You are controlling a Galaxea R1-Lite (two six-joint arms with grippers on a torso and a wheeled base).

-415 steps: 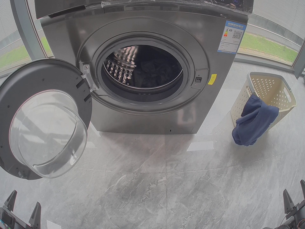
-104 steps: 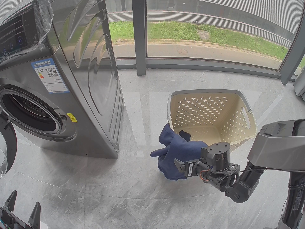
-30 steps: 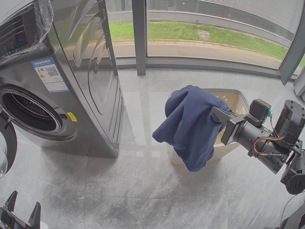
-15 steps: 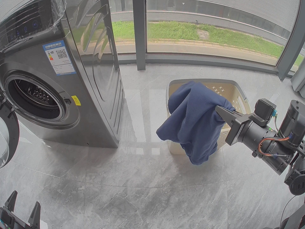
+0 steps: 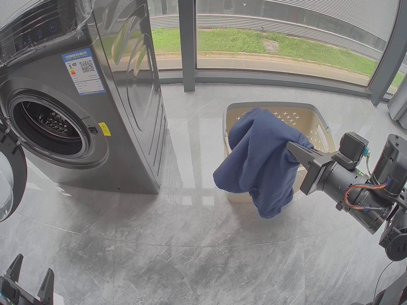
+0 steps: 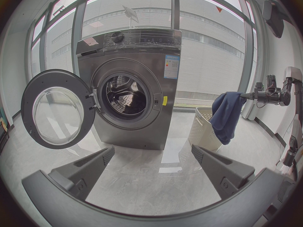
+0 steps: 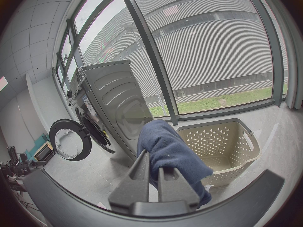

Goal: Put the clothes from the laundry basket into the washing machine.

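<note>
Your right end effector is clamped on a fold of the blue garment, fingers almost together with the cloth between them. The garment hangs in the air over the near rim of the laundry basket, off the floor. I cannot tell whether it brushes the basket.

Your left end effector sits low with its fingers spread wide and nothing in them.

The washing machine stands to the left, well apart from the basket, with its door swung fully open. Its front carries a blue-bordered label with a square code and a small yellow sticker beside the opening. The print is too small to make out.
</note>
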